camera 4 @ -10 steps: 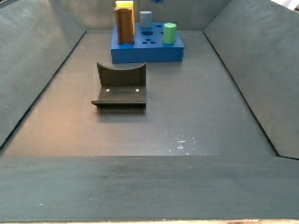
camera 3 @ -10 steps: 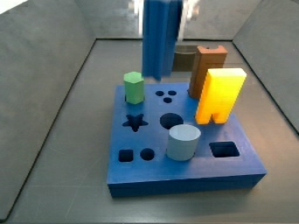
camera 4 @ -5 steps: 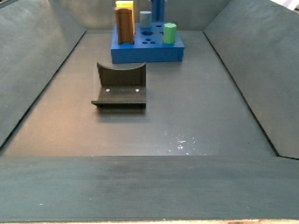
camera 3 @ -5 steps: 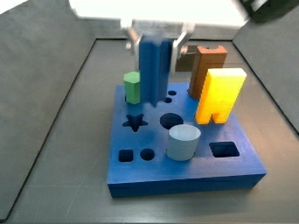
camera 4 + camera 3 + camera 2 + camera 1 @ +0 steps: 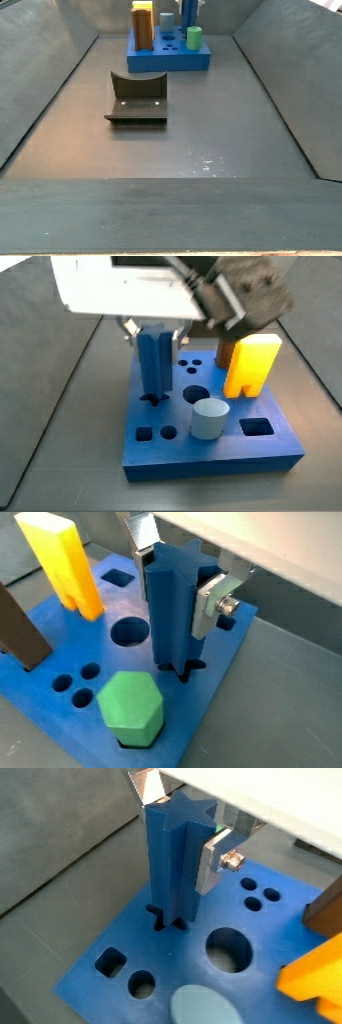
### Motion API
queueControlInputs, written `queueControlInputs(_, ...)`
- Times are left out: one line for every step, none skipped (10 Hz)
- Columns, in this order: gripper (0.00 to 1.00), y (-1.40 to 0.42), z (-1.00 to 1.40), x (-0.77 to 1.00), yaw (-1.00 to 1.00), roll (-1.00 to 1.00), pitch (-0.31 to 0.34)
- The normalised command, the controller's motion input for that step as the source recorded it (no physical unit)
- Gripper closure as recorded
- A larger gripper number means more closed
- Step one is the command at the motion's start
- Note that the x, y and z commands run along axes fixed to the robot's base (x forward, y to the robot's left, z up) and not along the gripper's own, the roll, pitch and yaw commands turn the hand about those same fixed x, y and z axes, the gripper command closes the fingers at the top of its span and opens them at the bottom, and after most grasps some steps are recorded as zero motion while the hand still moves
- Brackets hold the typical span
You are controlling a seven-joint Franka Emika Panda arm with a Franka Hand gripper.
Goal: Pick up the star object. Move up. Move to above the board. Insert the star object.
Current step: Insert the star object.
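Now: pincer (image 5: 183, 838) clamped on star object (image 5: 171, 863) | tip seemingly entering board (image 5: 127, 928) star hole

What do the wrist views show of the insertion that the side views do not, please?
Only the wrist views show the contact up close: the star object stands upright with its lower end at the star hole in the board, clamped between the silver fingers of the gripper. Only a side view shows the fixture on the floor, well away from the board, and the pale cylinder whole. Both kinds show the star object, the board, the yellow block and the green hexagonal peg.
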Motion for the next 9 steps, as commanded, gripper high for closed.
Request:
queueControlInputs(1.00,0.00,0.00,0.00,-0.01,0.00,0.000)
queueControlInputs(1.00,0.00,-0.03,0.11,-0.13,0.00,0.000)
queueControlInputs(1.00,0.00,-0.12,0.13,-0.15,0.01,0.000)
queueControlInputs(1.00,0.00,-0.18,0.15,-0.14,0.04,0.000)
queueControlInputs(1.00,0.00,-0.13,0.07,-0.11,0.05,0.010)
queueControlInputs(1.00,-0.02,-0.14,0.00,-0.05,0.08,0.001)
queueControlInputs(1.00,-0.07,-0.08,0.00,0.00,0.06,0.000)
queueControlInputs(1.00,-0.07,-0.01,0.01,0.00,0.04,0.030)
queueControlInputs(1.00,-0.08,-0.03,0.00,0.00,0.04,0.020)
